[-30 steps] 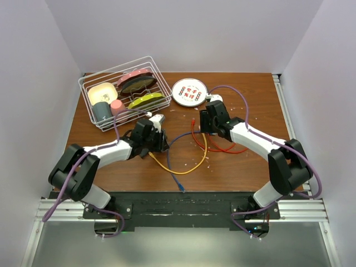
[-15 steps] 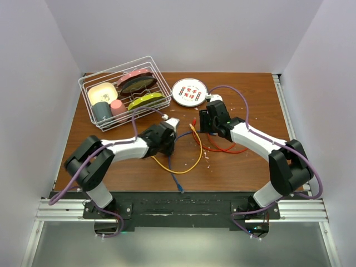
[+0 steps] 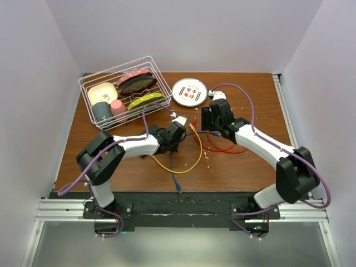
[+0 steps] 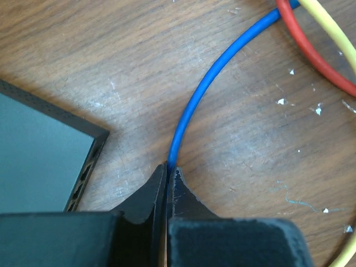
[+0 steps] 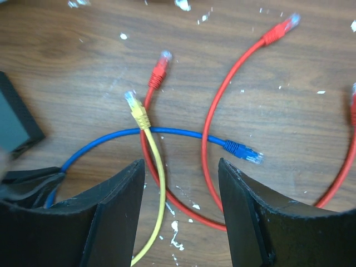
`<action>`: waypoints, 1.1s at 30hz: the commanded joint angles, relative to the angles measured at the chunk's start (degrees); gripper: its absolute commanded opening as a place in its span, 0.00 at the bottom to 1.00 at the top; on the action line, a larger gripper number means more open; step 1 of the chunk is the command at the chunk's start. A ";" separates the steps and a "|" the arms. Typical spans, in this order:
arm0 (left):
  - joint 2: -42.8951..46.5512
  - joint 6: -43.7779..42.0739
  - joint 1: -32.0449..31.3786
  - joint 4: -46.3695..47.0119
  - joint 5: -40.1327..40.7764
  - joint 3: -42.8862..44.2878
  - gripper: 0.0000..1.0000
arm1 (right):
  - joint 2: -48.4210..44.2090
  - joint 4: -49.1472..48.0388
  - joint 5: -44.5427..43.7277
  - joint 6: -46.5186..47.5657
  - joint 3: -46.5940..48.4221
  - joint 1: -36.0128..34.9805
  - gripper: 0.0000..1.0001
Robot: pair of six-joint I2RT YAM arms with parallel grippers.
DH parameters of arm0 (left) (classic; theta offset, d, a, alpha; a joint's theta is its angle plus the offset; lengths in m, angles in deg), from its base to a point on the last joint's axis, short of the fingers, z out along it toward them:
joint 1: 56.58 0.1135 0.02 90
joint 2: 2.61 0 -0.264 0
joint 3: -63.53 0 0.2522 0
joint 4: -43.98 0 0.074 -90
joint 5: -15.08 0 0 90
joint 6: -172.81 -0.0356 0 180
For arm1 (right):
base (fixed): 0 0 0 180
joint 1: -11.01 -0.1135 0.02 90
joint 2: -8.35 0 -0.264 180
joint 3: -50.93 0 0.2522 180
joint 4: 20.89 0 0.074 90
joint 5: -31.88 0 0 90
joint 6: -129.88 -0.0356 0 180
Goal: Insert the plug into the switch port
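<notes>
The switch [image 4: 39, 156] is a flat black box on the wooden table, at the left of the left wrist view; one corner of the switch [image 5: 12, 119] shows in the right wrist view. My left gripper [image 4: 168, 168] [image 3: 177, 129] is shut on the blue cable [image 4: 192, 100] just right of the switch. That cable curves away to a blue plug [image 5: 243, 151], which lies loose on the table. My right gripper [image 5: 181, 167] [image 3: 207, 123] hovers open above crossed red and yellow cables, with the blue plug just beyond its right finger.
A yellow plug [image 5: 133, 105] and two red plugs [image 5: 160, 67] [image 5: 283, 28] lie near the blue cable. Another blue plug [image 3: 179, 188] lies near the front edge. A wire rack [image 3: 125, 97] of dishes stands at the back left, and a patterned white plate [image 3: 189, 92] sits behind the grippers.
My left arm has swung right toward the table's middle and its jaws have shut on the blue cable. The right arm has barely shifted and stays open.
</notes>
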 commanded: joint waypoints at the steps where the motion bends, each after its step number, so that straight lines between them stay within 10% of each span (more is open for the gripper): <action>1: -5.42 -2.67 0.73 -5.89 0.48 6.60 0.00 | -3.73 0.21 -1.13 0.99 -0.47 0.16 0.59; 30: -11.93 -17.36 4.60 -5.71 5.92 34.93 0.00 | -12.97 -4.96 12.31 -0.68 -7.67 0.33 0.58; 33: -11.41 -17.10 4.60 -6.25 6.63 34.07 0.29 | -11.65 -8.29 17.93 -0.95 -8.73 0.33 0.58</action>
